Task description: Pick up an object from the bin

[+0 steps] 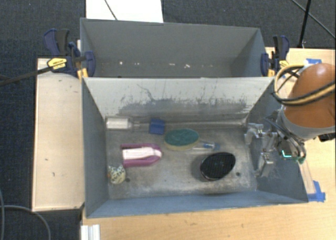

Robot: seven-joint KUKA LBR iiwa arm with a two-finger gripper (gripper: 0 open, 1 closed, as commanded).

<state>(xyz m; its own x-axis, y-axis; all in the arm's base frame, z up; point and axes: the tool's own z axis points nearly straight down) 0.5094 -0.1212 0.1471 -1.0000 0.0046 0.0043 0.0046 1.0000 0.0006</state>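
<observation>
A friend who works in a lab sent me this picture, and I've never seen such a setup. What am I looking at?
One camera looks down into a grey metal bin. The machine at the right is a robot arm with an orange cover. Its gripper, the part that grasps, hangs low at the bin's right end, beside a black disc. Also on the bin's floor lie a green oval sponge, a pink-and-white item, a tube with a blue cap and a small speckled lump. The gripper holds nothing that I can see; its job is to pick one thing out.
</observation>
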